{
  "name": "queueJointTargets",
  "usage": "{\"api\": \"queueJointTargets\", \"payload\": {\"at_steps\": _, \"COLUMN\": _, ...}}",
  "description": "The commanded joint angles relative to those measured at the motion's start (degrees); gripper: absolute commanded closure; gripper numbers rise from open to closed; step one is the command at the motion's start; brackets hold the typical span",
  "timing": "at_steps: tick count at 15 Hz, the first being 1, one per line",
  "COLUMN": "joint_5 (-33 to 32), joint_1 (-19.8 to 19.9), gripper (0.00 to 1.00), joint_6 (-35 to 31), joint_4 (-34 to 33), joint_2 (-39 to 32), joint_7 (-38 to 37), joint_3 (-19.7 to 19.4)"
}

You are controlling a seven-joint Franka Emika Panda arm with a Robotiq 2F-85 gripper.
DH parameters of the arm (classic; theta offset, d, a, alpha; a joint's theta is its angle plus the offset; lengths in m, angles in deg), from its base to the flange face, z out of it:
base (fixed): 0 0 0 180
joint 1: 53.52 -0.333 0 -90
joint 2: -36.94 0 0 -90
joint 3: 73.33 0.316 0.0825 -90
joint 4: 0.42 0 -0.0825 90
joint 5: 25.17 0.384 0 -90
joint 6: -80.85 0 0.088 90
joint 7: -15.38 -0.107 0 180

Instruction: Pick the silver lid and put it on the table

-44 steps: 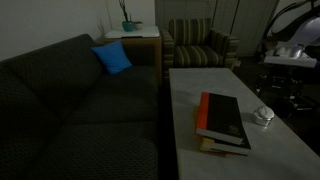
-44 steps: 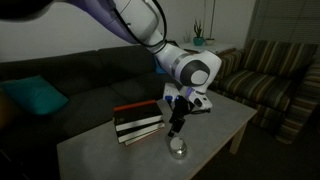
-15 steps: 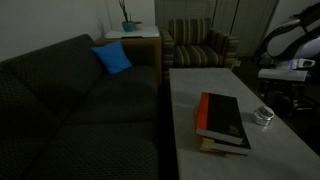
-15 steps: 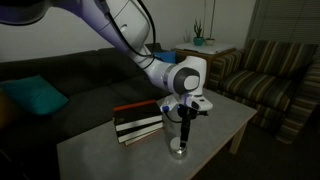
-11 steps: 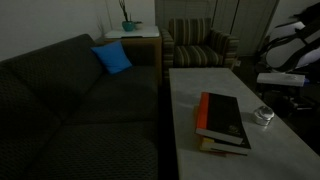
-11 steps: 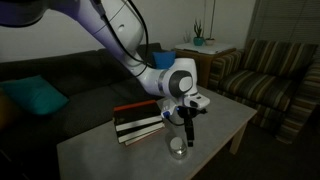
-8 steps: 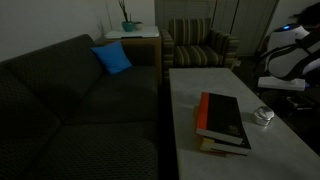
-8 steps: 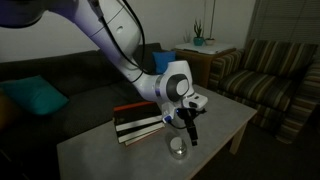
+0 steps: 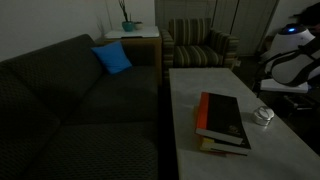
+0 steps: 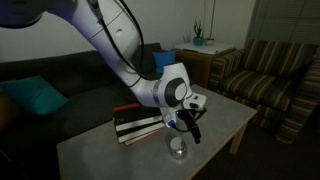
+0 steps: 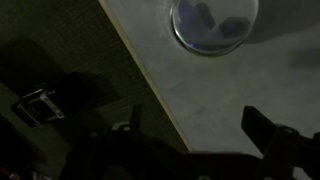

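**Gripper spread and empty; lid lying free on the table**

The gripper (image 10: 192, 130) hangs tilted over the table (image 10: 225, 120). In the wrist view its fingers (image 11: 131, 118) stand wide apart with nothing between them. The silver lid (image 11: 213, 22) lies on the tabletop just ahead of and below the fingertips. It is clear of both and close to the table edge. A stack of books (image 10: 137, 122) rests near the gripper and does not touch it.

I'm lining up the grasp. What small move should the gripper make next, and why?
Probably shift the gripper forward until the silver lid sits centred between the jaws. In the wrist view the jaws stand open and empty, and the lid lies on the table ahead of them, not between.
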Motion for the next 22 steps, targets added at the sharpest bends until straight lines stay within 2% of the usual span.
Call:
{"api": "queueJointTargets", "payload": {"at_steps": 1, "joint_5": 0.12, "joint_1": -1.70, "gripper": 0.00, "joint_6": -5.07, "joint_4": 1.46, "joint_2": 0.00, "joint_7": 3.82, "joint_3": -1.69}}
{"api": "queueJointTargets", "payload": {"at_steps": 3, "joint_5": 0.42, "joint_1": -1.17, "gripper": 0.00, "joint_6": -6.46, "joint_4": 1.39, "joint_2": -0.01, "joint_7": 8.34, "joint_3": -0.16}}
{"api": "queueJointTargets", "payload": {"at_steps": 4, "joint_5": -3.00, "joint_1": 0.79, "gripper": 0.00, "joint_6": -5.73, "joint_4": 0.70, "joint_2": -0.01, "joint_7": 8.68, "joint_3": 2.64}}
{"api": "queueJointTargets", "payload": {"at_steps": 8, "joint_5": -5.24, "joint_1": 3.43, "gripper": 0.00, "joint_6": -3.63, "joint_4": 0.73, "joint_2": -0.02, "joint_7": 13.27, "joint_3": 7.23}}
{"api": "queueJointTargets", "payload": {"at_steps": 9, "joint_5": 0.34, "joint_1": 1.92, "gripper": 0.00, "joint_6": -3.15, "joint_4": 1.30, "joint_2": -0.04, "joint_7": 16.63, "joint_3": 5.47}}
{"api": "queueJointTargets", "payload": {"at_steps": 13, "joint_5": 4.94, "joint_1": 1.55, "gripper": 0.00, "joint_6": -0.35, "joint_4": 1.98, "joint_2": -0.08, "joint_7": 19.06, "joint_3": 4.21}}
{"api": "queueJointTargets", "payload": {"at_steps": 19, "joint_5": 7.42, "joint_1": 3.02, "gripper": 0.00, "joint_6": 4.61, "joint_4": 2.25, "joint_2": -0.13, "joint_7": 24.20, "joint_3": 6.52}}
{"api": "queueJointTargets", "payload": {"at_steps": 22, "joint_5": 7.54, "joint_1": 2.98, "gripper": 0.00, "joint_6": 4.93, "joint_4": 2.56, "joint_2": -0.15, "joint_7": 25.52, "joint_3": 6.94}}
